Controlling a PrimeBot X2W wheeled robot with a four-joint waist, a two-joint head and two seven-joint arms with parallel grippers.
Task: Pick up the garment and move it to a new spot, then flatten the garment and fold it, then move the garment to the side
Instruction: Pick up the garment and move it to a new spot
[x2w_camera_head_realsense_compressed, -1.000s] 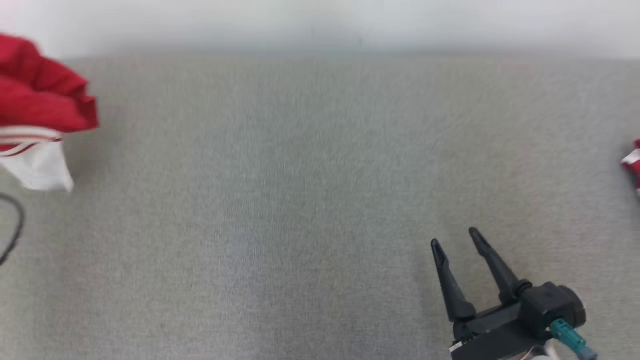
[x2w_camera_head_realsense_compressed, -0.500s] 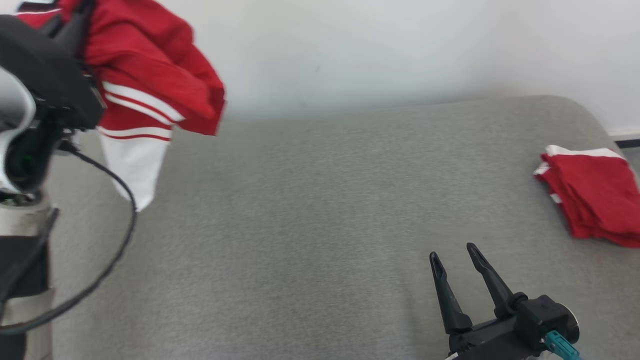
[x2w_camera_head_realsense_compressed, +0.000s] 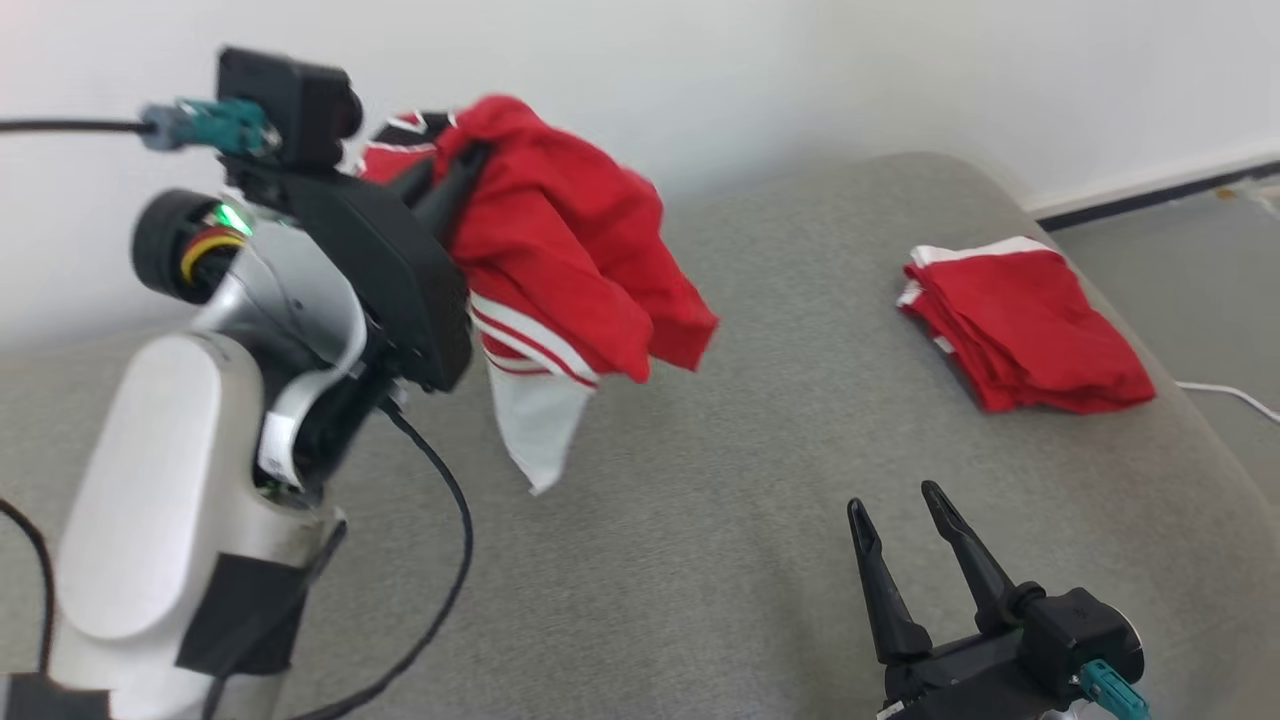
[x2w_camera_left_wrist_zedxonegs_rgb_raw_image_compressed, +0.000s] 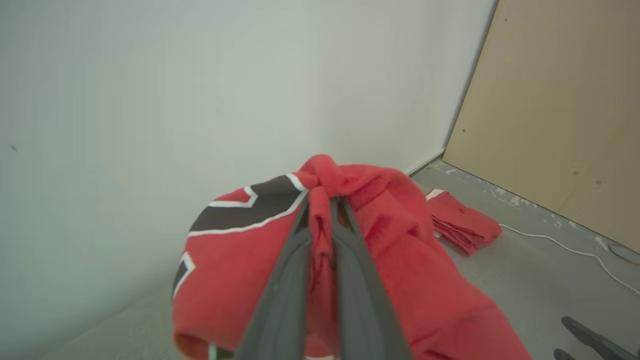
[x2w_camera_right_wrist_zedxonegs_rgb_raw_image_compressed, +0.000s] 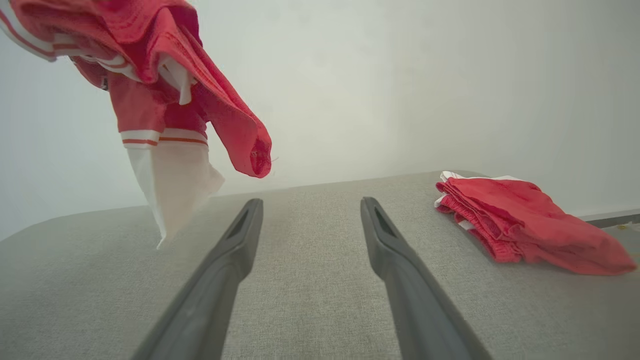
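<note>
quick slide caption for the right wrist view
Right gripper, jaws open, over grey surface; a red garment hangs ahead left, a folded red pile lies right.

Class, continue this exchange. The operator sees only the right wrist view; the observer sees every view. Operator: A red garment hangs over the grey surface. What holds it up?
Observer: The left gripper, its fingers shut on the garment at its bunched top.
Operator: Any colours besides red and white?
Observer: Yes, a black patch edged in white, in the left wrist view.
Operator: What lies beyond the folded pile?
Observer: A white cable on the floor.
</note>
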